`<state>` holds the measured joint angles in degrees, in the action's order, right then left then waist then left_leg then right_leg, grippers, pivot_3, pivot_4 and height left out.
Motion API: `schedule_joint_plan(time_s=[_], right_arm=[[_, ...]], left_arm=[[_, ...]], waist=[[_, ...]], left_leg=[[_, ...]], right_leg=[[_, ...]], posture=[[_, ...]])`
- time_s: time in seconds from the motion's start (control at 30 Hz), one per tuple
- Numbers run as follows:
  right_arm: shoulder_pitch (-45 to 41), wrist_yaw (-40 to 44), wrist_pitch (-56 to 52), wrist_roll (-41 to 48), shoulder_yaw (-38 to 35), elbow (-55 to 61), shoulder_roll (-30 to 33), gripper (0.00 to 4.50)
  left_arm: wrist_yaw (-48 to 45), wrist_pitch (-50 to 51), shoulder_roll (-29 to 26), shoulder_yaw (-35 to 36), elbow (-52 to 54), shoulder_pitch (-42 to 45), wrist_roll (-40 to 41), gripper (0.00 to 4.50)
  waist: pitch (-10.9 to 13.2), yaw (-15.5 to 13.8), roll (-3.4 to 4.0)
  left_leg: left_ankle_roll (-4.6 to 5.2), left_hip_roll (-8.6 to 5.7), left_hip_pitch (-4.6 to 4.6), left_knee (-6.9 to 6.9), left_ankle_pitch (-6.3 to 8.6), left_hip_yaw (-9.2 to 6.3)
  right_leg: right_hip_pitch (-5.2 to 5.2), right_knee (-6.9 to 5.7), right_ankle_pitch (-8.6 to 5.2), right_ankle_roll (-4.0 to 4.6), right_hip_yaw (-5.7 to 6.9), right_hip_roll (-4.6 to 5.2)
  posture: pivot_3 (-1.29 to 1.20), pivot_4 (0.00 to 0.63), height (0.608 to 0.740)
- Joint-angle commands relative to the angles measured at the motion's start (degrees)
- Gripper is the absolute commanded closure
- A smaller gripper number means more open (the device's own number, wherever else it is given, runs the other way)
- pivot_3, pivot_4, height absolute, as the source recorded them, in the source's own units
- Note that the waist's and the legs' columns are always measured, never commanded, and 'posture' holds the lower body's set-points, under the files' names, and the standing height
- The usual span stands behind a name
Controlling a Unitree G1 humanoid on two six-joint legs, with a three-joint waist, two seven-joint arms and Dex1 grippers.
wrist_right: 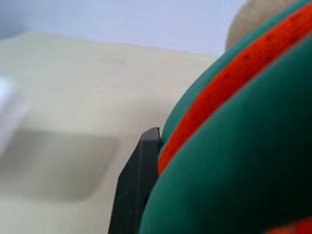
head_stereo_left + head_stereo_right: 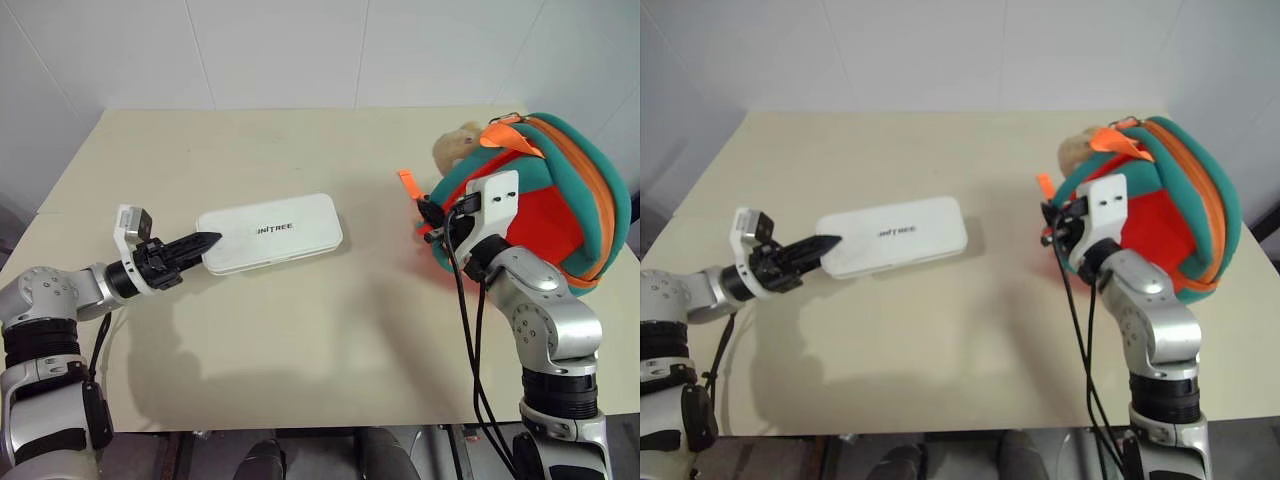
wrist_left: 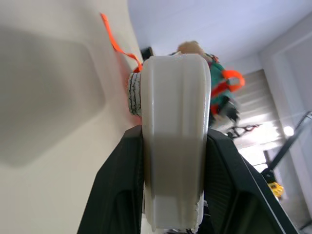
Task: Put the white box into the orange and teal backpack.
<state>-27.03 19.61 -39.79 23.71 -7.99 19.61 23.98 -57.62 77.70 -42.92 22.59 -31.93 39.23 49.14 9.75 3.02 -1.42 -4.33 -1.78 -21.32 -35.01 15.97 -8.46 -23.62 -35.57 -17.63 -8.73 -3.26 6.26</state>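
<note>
Left gripper (image 2: pixel 205 241), at the left of the bench (image 2: pixel 300 350), is clamped on the near-left short end of the white box (image 2: pixel 270 233); the left wrist view shows the box's rounded end (image 3: pixel 173 146) wedged between the two black fingers (image 3: pixel 117 195), one on each broad face. The box is held roughly level over the bench, its long axis running from the gripper toward the right and slightly away, the dark lettering facing up; a soft shadow lies on the bench beneath and in front of it.

Right gripper (image 2: pixel 432 222), at the right side of the bench, is closed on the teal-trimmed edge of the orange and teal backpack (image 2: pixel 560 200). In the right wrist view a single black finger (image 1: pixel 139 185) presses against the teal and orange fabric (image 1: pixel 234 146); the second finger is hidden by the fabric.

Backpack position: at the right edge of the bench, bulging upward, well apart from the box, with bare bench between them. A tan plush toy (image 2: pixel 455 145) sits at the pack's far-left upper side, and an orange webbing strap (image 2: pixel 407 185) sticks out to the left just above the right gripper. Whether the pack's mouth stands open cannot be told.
</note>
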Motion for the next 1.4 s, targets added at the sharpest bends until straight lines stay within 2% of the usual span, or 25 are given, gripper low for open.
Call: schedule_joint_plan(time_s=[0.03, 0.4, 0.67, 0.87, 1.1, 1.23, 1.4], right_arm=[[0.13, 3.58, -1.42, 3.64, 0.91, 6.68, 1.43, 3.84], [2.73, 13.87, -5.90, 14.41, 3.38, 20.21, 7.82, 3.84], [2.32, 21.76, -8.38, 25.26, 1.66, 25.58, 16.02, 3.84], [3.11, 31.26, -7.38, 32.01, -0.50, 26.38, 24.14, 3.84], [8.12, 45.59, -1.87, 31.55, -2.54, 25.74, 32.14, 3.84], [12.18, 54.77, 4.64, 25.03, -1.93, 22.37, 36.92, 3.84], [11.59, 55.64, 8.36, 21.32, 0.10, 18.81, 36.35, 3.84]], left_arm=[[-1.74, -1.79, -2.14, 1.68, -0.51, 1.87, 0.36, 3.20], [-3.46, -4.29, -4.21, 0.47, -4.14, 3.95, -1.01, 3.20], [-5.35, -5.09, -5.06, -1.02, -6.02, 5.55, -2.67, 3.20], [-7.38, -5.67, -6.33, -2.44, -6.65, 6.37, -3.72, 3.20], [-8.81, -6.12, -7.13, -2.88, -6.85, 6.24, -4.66, 3.20], [-9.13, -6.37, -7.05, -3.09, -5.63, 5.95, -4.77, 3.20], [-10.99, -7.93, -8.75, -3.19, -1.63, 3.79, -4.65, 3.20]], waist=[[0.00, -0.08, 0.00], [0.00, -0.39, -0.01], [0.03, -1.14, -0.07], [0.13, -1.47, -0.21], [0.17, -1.46, -0.28], [0.22, -1.50, -0.36], [0.26, -1.25, -0.42]], left_leg=[[0.00, 0.00, 0.00, 0.00, 0.00, 0.00], [0.18, 0.00, -0.04, -0.01, 0.10, 0.01], [0.25, 0.01, -0.05, -0.03, 0.14, 0.01], [0.28, 0.01, -0.08, -0.07, 0.16, 0.01], [0.33, 0.00, -0.13, -0.08, 0.19, 0.05], [0.35, 0.00, -0.13, -0.12, 0.21, 0.08], [0.34, 0.01, -0.12, -0.20, 0.20, 0.12]], right_leg=[[0.00, 0.00, 0.00, 0.00, 0.00, 0.00], [0.00, 0.04, 0.00, 0.00, 0.02, 0.01], [0.01, 0.12, 0.00, 0.00, 0.04, 0.01], [0.02, 0.16, 0.00, -0.01, 0.08, 0.01], [0.02, 0.24, -0.02, -0.03, 0.08, 0.02], [0.04, 0.25, -0.03, -0.05, 0.09, 0.01], [0.04, 0.15, -0.01, -0.09, 0.05, 0.02]], posture=[[0.00, 0.150, 0.740], [0.00, 0.150, 0.740], [0.00, 0.150, 0.740], [0.00, 0.150, 0.740], [0.00, 0.150, 0.740], [0.00, 0.150, 0.740], [0.00, 0.150, 0.740]])
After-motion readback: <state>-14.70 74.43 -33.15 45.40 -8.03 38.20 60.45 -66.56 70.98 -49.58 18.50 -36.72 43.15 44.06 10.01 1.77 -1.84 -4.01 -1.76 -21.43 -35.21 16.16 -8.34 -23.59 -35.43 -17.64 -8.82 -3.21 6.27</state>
